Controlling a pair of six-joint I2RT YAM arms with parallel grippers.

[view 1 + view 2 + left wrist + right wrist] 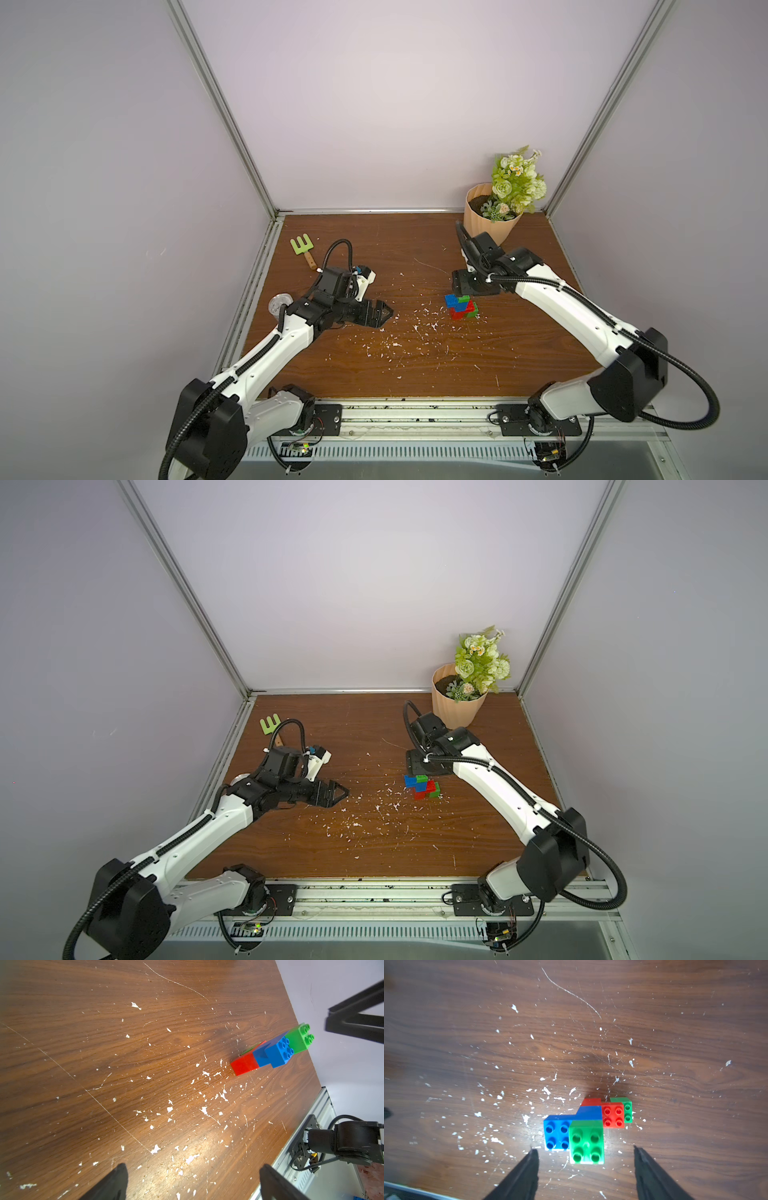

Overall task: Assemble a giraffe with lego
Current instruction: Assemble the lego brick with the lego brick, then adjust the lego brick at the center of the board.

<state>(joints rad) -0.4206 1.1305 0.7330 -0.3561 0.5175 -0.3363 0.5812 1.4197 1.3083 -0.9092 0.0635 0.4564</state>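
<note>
Well, my studded plastic giraffe (588, 1126) on scuffed wood-grain table (467, 1022), left fingers (116, 1182) and right fingers (525, 1172) wide apart, empty.

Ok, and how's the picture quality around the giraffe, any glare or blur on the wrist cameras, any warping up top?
Right wrist view: the giraffe is soft, its top green brick most, with white glare on the table beside it. Left wrist view: the giraffe is sharper, glare on the table nearer the camera. In both top views: even light, the frame posts splay outward, wide-angle distortion.
</note>
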